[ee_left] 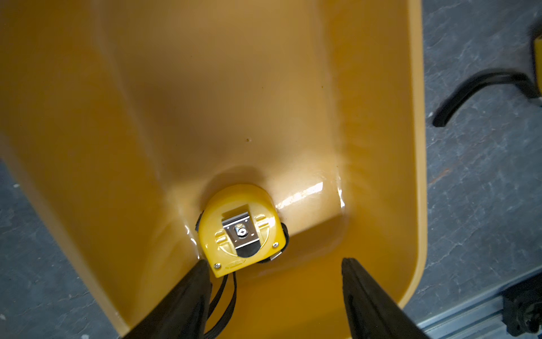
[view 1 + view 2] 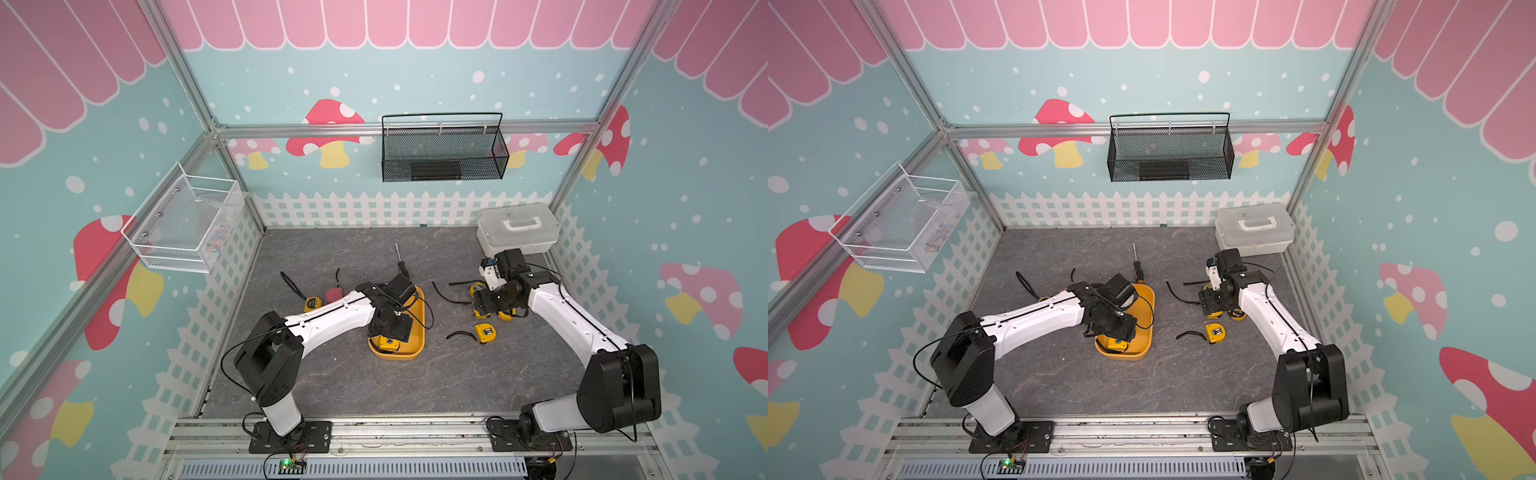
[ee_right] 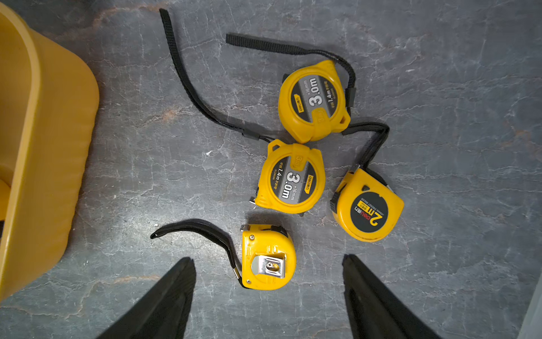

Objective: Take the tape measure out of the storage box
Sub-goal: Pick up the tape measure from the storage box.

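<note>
The storage box (image 2: 417,332) is a shallow yellow-orange tray in mid-table, seen in both top views (image 2: 1144,320). One yellow tape measure (image 1: 242,230) lies clip side up at its near end (image 2: 390,344), its black strap trailing under my fingers. My left gripper (image 1: 275,261) hangs open over the box, still short of the tape measure. Both fingertips are still above it, and nothing is held. My right gripper (image 3: 268,258) is open over the table to the right of the box, with nothing gripped.
Several yellow tape measures lie on the table below my right gripper: a clip-up one (image 3: 269,243), two marked 3.0m (image 3: 315,101) and one marked 2m (image 3: 366,205). A screwdriver (image 2: 401,262) lies behind the box. A white lidded case (image 2: 517,228) stands at the back right.
</note>
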You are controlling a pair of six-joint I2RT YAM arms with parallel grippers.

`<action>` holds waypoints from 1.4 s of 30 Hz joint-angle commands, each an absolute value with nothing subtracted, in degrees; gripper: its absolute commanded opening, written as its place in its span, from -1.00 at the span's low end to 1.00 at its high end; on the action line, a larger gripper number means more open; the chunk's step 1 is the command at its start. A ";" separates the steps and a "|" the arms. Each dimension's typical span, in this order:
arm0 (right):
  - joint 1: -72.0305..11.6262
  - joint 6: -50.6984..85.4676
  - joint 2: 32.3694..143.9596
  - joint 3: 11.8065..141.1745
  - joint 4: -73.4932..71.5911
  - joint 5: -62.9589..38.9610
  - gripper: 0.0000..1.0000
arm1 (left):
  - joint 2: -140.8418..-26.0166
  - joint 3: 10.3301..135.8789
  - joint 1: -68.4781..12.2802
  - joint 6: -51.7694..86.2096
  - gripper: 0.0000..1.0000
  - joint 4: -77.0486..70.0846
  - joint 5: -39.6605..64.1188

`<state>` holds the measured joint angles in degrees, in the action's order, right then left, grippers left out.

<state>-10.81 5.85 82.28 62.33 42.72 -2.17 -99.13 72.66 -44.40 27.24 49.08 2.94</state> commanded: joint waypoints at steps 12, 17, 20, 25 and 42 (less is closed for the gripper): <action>-10.40 4.57 84.39 61.62 40.60 -3.91 0.61 | -106.27 75.32 -44.47 33.49 0.50 51.24 -1.03; -10.37 4.75 85.59 61.83 40.14 -4.91 0.61 | -107.41 74.93 -44.52 33.74 0.50 51.24 -0.39; -10.38 4.68 85.56 61.97 40.16 -4.53 0.61 | -107.36 74.53 -44.48 34.06 0.50 51.22 -1.61; -10.39 4.84 86.43 62.32 40.13 -4.63 0.61 | -108.89 74.44 -44.47 34.10 0.51 51.48 -0.67; -10.37 4.39 87.12 62.27 40.27 -3.54 0.62 | -112.70 77.35 -43.57 30.12 0.29 51.32 -1.02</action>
<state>-10.81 4.93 87.07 61.87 40.21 -3.99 -111.00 75.55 -44.25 31.88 51.03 -0.27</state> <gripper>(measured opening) 0.811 0.651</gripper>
